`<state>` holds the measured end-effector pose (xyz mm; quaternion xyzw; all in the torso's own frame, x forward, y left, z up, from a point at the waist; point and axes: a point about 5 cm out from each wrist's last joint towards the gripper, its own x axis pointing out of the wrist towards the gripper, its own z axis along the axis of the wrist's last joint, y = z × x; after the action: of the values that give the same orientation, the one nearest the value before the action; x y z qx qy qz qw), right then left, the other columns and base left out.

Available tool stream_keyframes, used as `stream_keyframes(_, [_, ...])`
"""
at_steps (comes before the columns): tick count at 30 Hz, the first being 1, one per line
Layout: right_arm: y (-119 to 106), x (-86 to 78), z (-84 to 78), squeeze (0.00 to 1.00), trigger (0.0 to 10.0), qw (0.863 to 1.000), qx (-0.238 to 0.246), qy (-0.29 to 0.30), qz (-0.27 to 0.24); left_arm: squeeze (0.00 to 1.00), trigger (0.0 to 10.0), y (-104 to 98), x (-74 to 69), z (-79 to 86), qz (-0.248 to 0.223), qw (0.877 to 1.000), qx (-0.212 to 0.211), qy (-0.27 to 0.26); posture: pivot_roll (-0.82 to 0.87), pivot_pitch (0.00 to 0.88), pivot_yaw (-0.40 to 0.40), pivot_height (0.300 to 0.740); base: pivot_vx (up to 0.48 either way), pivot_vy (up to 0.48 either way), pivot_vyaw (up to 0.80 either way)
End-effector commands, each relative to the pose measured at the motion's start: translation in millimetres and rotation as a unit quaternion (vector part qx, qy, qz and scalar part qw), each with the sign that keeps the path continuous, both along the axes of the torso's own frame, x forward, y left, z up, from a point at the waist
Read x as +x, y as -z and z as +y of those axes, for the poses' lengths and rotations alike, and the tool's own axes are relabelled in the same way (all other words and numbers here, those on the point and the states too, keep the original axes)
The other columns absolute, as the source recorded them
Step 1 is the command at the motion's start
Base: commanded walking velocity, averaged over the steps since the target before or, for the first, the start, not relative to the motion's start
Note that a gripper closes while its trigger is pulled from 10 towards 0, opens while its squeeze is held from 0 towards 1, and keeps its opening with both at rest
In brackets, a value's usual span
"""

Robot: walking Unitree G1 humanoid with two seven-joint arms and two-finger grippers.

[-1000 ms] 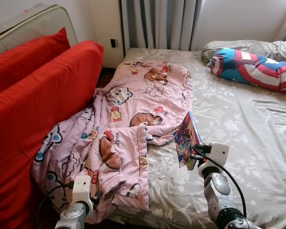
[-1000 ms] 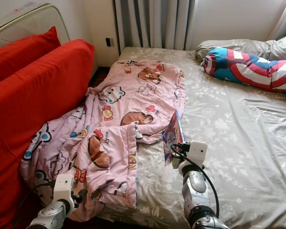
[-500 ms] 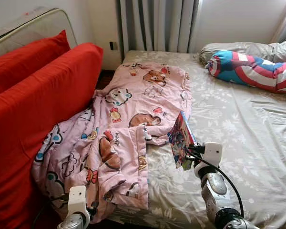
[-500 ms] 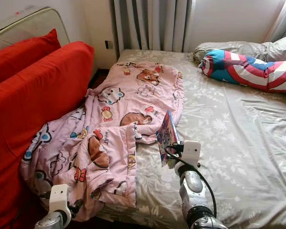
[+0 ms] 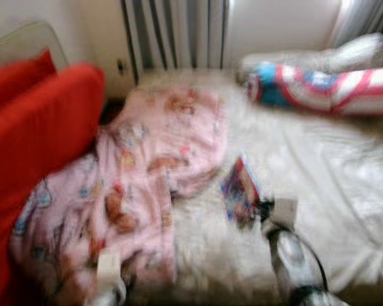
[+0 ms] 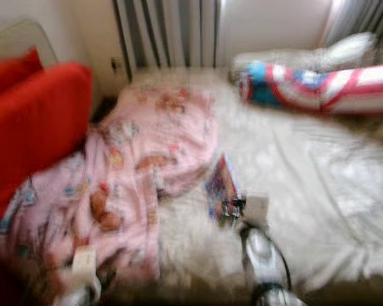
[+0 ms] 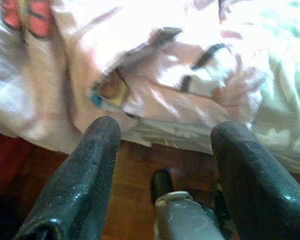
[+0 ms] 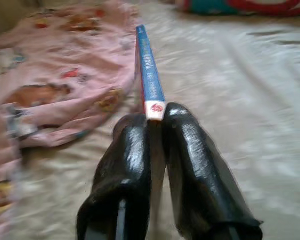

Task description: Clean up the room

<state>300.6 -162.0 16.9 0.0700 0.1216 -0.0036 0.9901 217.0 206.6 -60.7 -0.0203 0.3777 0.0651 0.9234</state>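
right end effector | clamps book (spine up) | above bed

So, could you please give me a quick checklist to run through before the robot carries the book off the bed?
1. Right gripper shut on the book: ok, both fingers clamp its spine end.
2. Book lifted off the bed: ok, held upright on edge above the sheet.
3. Book apart from the pink blanket: ok, beside it.
4. Left gripper free: ok, open and holding nothing, near the bed's edge over the wooden floor.
5. Head view steady: not ok, blurred.
6. Drop-off spot in sight: cannot tell.
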Motion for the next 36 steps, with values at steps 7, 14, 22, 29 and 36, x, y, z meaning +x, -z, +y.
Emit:
stream_keyframes(7, [-10.4, 7.4, 8.5, 0.00, 10.0, 1.000, 0.004, -0.011, -0.029, 0.00, 10.0, 1.2, -4.4, 7.8, 0.006, 1.000, 0.010, -0.005, -0.09, 0.000, -0.008, 0.740, 0.000, -0.362, 0.00])
stream_keyframes(14, [-10.7, 7.6, 6.7, 0.00, 10.0, 1.000, 0.005, -0.005, -0.029, 0.00, 10.0, 1.1, -4.7, 8.9, 0.007, 1.000, 0.011, -0.005, -0.09, 0.000, -0.006, 0.740, 0.000, -0.363, 0.00])
stream_keyframes(22, [-10.4, 7.6, 6.7, 0.00, 10.0, 1.000, 0.005, -0.005, -0.028, 0.00, 10.0, 1.1, -5.2, 10.5, 0.007, 1.000, 0.012, -0.006, -0.08, 0.000, -0.005, 0.740, 0.000, -0.362, 0.00])
stream_keyframes(29, [-10.9, 8.0, 5.7, 0.00, 10.0, 1.000, 0.005, -0.002, -0.028, 0.00, 10.0, 1.7, -6.4, 11.5, 0.009, 1.000, 0.011, -0.007, -0.08, 0.000, -0.006, 0.740, 0.000, -0.362, 0.00])
stream_keyframes(36, [-10.6, 7.9, 5.5, 0.00, 10.0, 1.000, 0.004, -0.002, -0.027, 0.00, 10.0, 1.9, -6.5, 10.9, 0.010, 1.000, 0.009, -0.007, -0.09, 0.000, -0.006, 0.740, 0.000, -0.363, 0.00])
